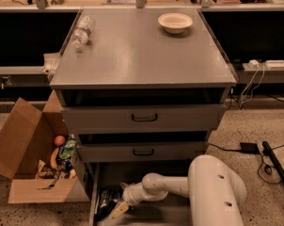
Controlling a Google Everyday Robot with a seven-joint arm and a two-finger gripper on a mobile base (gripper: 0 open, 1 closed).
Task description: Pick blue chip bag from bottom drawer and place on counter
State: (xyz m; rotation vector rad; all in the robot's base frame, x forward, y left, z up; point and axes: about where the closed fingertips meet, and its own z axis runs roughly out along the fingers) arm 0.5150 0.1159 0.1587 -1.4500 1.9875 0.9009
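Note:
The bottom drawer [146, 215] is pulled open under the grey cabinet. The blue chip bag [104, 199] lies at the drawer's left side, dark with white lettering, partly covered by my arm. My gripper [118, 209] reaches down into the drawer from the right on a white arm and sits on the bag's right edge, with a pale fingertip [115, 212] over it. The counter [142, 51] is the flat grey top of the cabinet.
A white bowl [175, 22] stands at the counter's back right and a clear plastic bottle [82, 31] lies at its back left. An open cardboard box [24, 164] with food items sits on the floor to the left. Cables lie on the floor at right.

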